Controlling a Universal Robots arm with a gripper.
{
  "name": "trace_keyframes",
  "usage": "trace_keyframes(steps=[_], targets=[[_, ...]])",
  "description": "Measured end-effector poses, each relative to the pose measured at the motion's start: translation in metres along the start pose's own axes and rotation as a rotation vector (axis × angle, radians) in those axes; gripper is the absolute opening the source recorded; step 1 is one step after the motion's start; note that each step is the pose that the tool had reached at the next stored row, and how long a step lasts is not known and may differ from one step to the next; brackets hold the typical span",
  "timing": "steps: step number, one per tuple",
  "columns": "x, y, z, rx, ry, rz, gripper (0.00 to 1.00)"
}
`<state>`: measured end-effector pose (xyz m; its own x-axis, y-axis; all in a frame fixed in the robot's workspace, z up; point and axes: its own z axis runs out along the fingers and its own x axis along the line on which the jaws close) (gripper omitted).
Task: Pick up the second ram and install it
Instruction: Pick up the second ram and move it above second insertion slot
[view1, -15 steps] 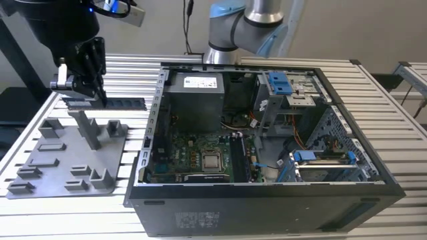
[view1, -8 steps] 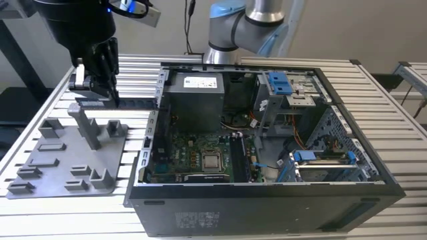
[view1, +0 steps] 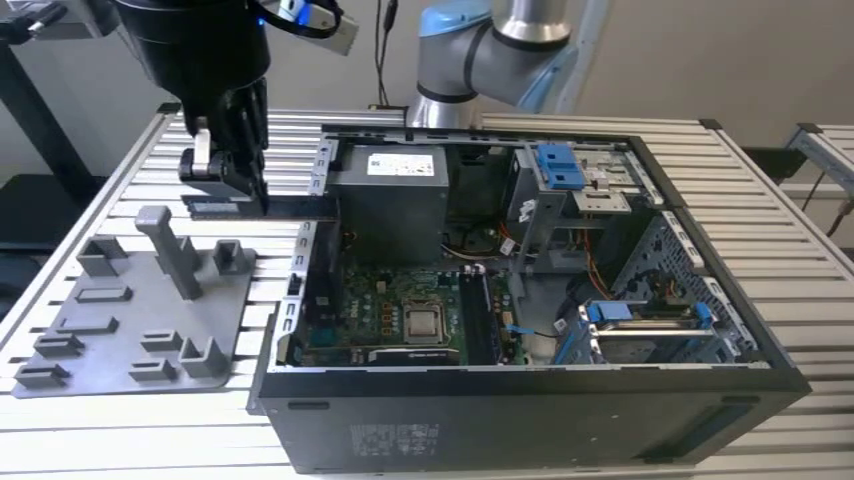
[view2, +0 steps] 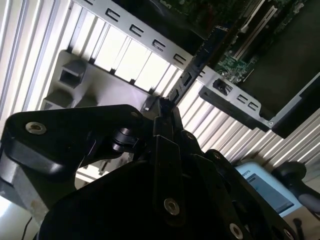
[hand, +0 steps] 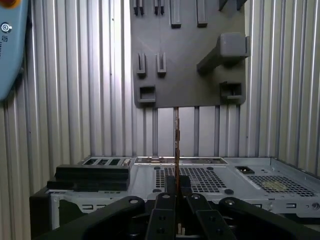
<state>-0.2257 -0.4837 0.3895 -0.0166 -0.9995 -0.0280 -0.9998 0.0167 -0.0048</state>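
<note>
The gripper (hand: 176, 194) pinches the 2nd ram (hand: 176, 145) edge-on between its 2 fingers, over the gap between the grey fixture plate (view1: 120, 300) on the exterior view's left and the open computer case (view1: 534, 400), likely so its long edge can meet a slot.

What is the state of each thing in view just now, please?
gripper: shut on the second ram.
second ram: held in the air, edge-on in the first wrist view, not yet installed.
computer case: lying on its side, open.
fixture plate: lying flat, posts upright.
</note>
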Motion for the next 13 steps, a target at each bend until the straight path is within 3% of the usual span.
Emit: trace_keyframes(steps=[13], targets=[[-0.0007, -0.0408, 0.0002, 0.0, 0.0, 0.0, 0.14]])
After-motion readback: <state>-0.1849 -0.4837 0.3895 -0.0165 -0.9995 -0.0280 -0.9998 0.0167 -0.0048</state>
